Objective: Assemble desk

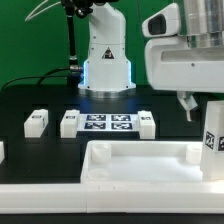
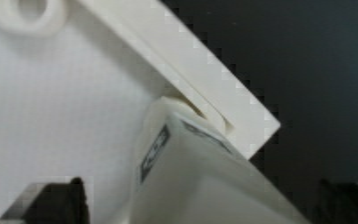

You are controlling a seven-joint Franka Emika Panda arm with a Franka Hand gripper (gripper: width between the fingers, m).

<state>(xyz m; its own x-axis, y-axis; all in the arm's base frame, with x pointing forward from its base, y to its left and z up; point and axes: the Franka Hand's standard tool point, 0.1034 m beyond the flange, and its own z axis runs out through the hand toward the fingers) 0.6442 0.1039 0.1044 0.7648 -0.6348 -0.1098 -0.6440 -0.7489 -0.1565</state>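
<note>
Behind my workspace a green wall (image 1: 30,40) fills the upper left of the frame and shows again as a strip right of centre at the top. A thin black pole (image 1: 71,35) stands upright against it, left of centre. Below the wall a black table (image 1: 25,95) runs across the middle of the frame. At its centre the marker board (image 1: 108,123) lies flat. The light is bright and even. My wrist view catches the same dark surface, blurred.

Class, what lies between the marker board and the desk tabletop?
Only bare black table, seen in the exterior view; nothing sits between marker board and tabletop.
</note>
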